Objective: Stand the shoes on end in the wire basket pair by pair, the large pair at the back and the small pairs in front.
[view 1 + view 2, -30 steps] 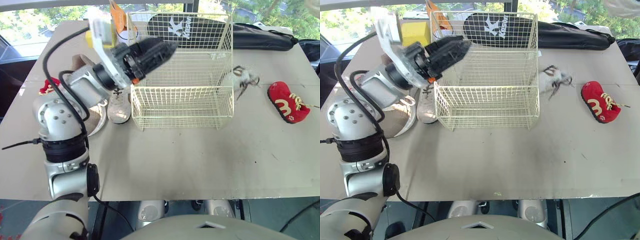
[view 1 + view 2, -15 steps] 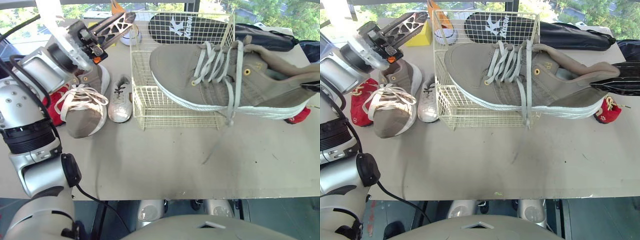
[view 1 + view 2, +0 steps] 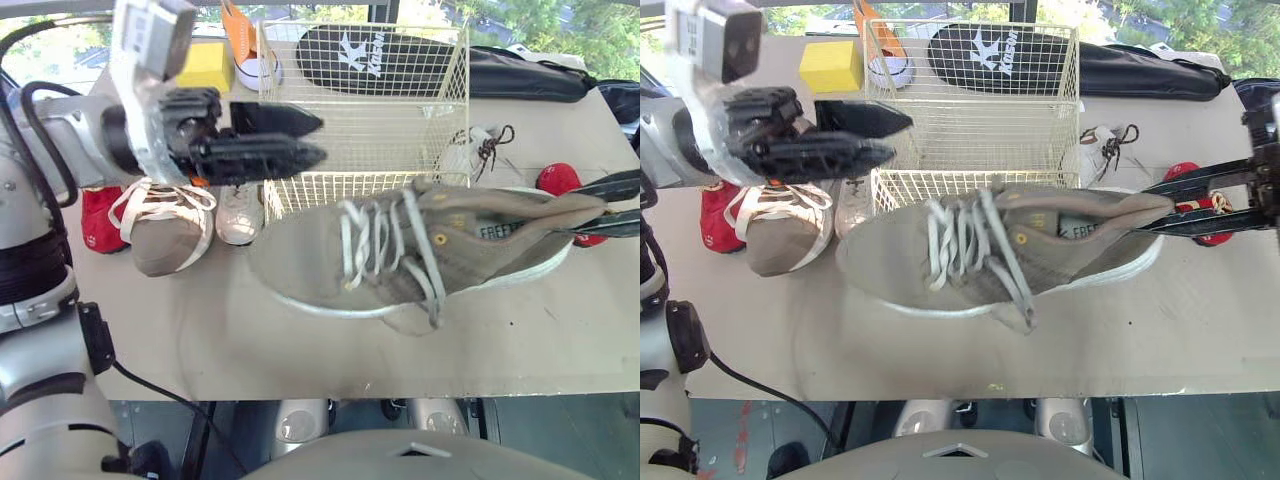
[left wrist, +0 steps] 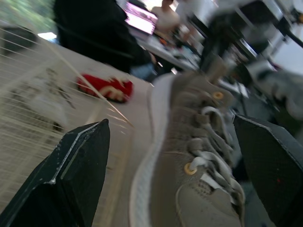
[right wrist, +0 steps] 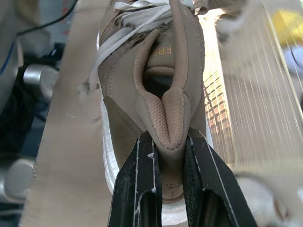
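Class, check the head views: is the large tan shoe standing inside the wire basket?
No: the large tan shoe hangs in front of the wire basket, its heel pinched by the jaws of the right gripper.

Behind the grey shoe [image 3: 400, 255]
Part of the basket's [image 3: 360, 120] lower front; most of the red shoe [image 3: 556, 178] by the table's [image 3: 560, 330] right edge.

Robotics lab or shared office workroom. Plain board-topped table [image 3: 180, 340] beneath windows [image 3: 1180, 15] with trees along the upper edge of frame. Lit monitor [image 4: 138, 20] and people [image 4: 166, 9] at cluttered desks beyond.
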